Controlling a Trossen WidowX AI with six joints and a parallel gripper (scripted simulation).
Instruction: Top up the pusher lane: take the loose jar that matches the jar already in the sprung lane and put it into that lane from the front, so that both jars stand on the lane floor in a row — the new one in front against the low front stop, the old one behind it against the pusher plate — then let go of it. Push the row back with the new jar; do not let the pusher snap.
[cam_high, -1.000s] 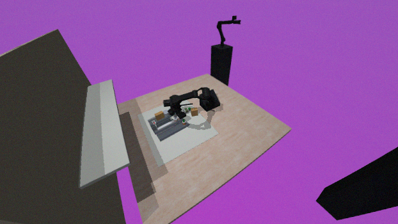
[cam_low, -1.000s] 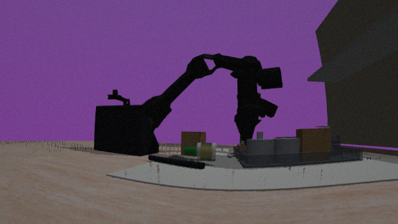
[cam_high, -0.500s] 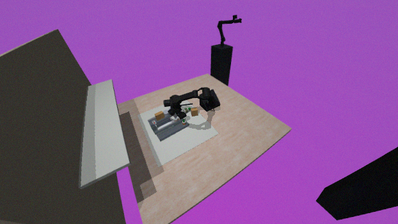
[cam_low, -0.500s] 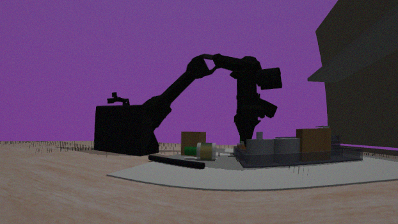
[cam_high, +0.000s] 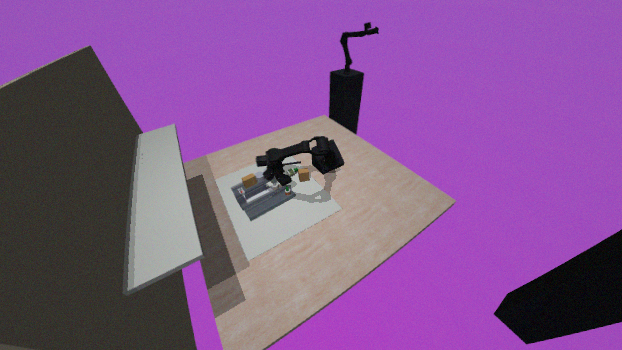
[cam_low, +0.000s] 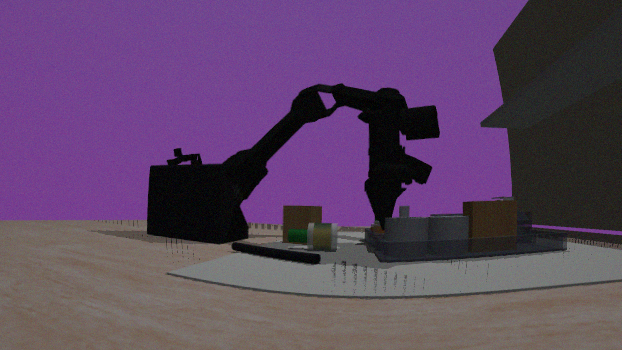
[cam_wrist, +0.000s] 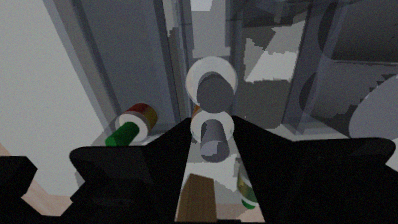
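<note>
The sprung lane is the middle channel of the grey tray. A jar with a white shoulder and grey cap stands in it, in front of the pale pusher. My gripper is shut on a matching grey-capped jar, held upright at the lane's front, directly before the lane jar. In the wrist view their white shoulders look nearly touching. The fingers hide the held jar's sides; its base and the low front stop are hidden, so whether it touches the floor cannot be told.
A green-capped jar with a red-yellow label stands at a side lane's front. Another green-capped jar lies on the mat. Wooden blocks, large grey cylinders and a black rod are nearby.
</note>
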